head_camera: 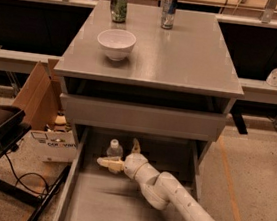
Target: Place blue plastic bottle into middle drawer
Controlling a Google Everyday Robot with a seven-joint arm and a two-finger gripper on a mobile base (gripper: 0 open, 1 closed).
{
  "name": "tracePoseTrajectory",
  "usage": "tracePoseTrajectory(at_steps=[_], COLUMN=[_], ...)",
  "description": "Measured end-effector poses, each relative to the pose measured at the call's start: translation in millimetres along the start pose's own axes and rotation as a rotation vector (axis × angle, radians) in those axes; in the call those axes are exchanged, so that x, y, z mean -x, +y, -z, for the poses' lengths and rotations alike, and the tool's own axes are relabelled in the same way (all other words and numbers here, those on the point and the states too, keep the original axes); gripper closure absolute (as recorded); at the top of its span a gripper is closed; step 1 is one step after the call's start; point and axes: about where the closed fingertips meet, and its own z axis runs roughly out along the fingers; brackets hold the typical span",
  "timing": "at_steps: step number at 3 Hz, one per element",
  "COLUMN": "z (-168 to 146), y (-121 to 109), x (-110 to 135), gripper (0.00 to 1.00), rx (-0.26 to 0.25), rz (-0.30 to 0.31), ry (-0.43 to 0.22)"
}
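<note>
The matt grey worktop (pixel 185 58) carried a glossy white bowl (pixel 116 43). The smooth cream end effector (pixel 118 153) sat in the matt grey middle drawer (pixel 102 204) beside the clear blue plastic bottle (pixel 114 148).

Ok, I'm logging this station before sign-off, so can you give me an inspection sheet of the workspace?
Surface: grey cabinet top, carrying three items.
Job's things: blue plastic bottle upright at the back of the open middle drawer.
Clutter: white bowl, green can and silver-blue can on the top.
Grippers: pincer inside the drawer by the bottle, fingers spread open.
Cables: black cable on the floor, left.
Surroundings: cardboard box left; pump bottles on the right shelf.
</note>
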Motion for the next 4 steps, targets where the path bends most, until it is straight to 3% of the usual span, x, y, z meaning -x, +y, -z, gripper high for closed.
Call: tracePoseTrajectory(at_steps=[1,2,4], z=[14.6,59.5,162.4], y=[-5.4,-14.2,-14.8], x=[0.7,3.9,15.6], gripper=[0.00,0.00,0.00], rx=[-0.016,-0.036,0.067], rz=[0.009,0.024,0.047], ry=[0.014,0.055,0.282])
